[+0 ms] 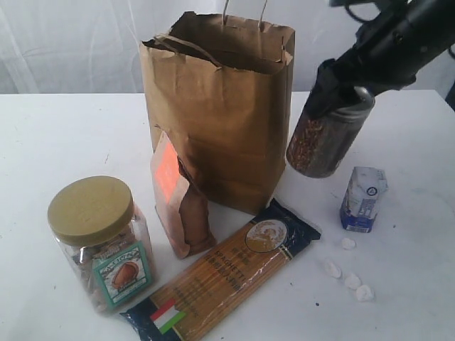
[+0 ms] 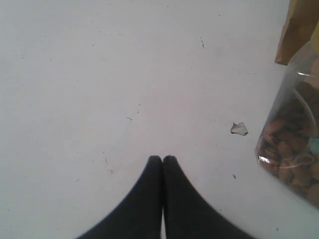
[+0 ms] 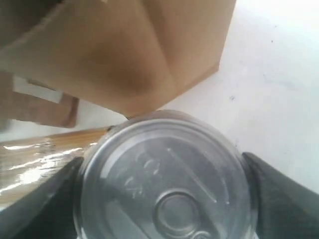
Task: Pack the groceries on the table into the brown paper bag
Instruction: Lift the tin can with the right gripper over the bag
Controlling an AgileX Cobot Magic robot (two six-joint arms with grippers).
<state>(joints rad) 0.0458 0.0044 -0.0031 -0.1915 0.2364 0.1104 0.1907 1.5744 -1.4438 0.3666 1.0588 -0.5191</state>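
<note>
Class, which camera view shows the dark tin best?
The exterior view: the dark tin shows full-length, tilted, gripped at its top by the right claw. The right wrist view shows only its ring-pull lid; the left wrist view shows none of it.

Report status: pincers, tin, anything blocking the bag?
Left pincer shut, empty, over table. Right pincer grips tin, airborne and tilted beside bag. Bag upright, mouth open; nothing seen between.

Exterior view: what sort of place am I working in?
Likely a staged test bench, not a kitchen: white table, white drape behind, spaghetti pack by a brown paper bag.
</note>
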